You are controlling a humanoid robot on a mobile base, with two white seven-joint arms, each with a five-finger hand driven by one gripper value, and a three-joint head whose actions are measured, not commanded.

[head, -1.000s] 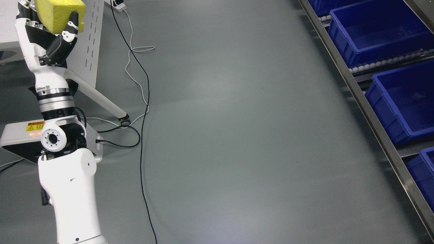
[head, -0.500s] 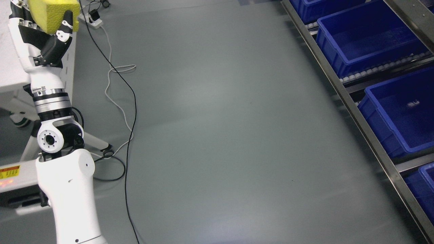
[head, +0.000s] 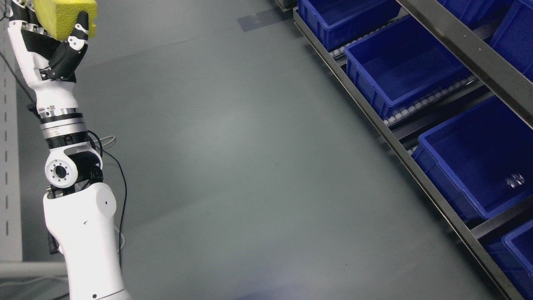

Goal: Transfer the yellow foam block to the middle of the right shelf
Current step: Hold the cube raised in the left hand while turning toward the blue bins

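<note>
Grey floor (head: 250, 166) fills most of your view. Your left hand (head: 46, 46), raised at the upper left, has its fingers (head: 77, 35) curled tight around the yellow foam block (head: 62, 14), thumb pressed on its near face. A black cable (head: 120, 196) trails beside the arm. Well apart on your right, the metal roller shelf (head: 416, 166) carries open blue plastic bins (head: 399, 62); the nearer one has only a small glint of light on its floor.

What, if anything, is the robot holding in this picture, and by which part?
The left hand holds the yellow foam block from below, thumb on its right face, fingers at its left side. Its top is out of frame.
</note>
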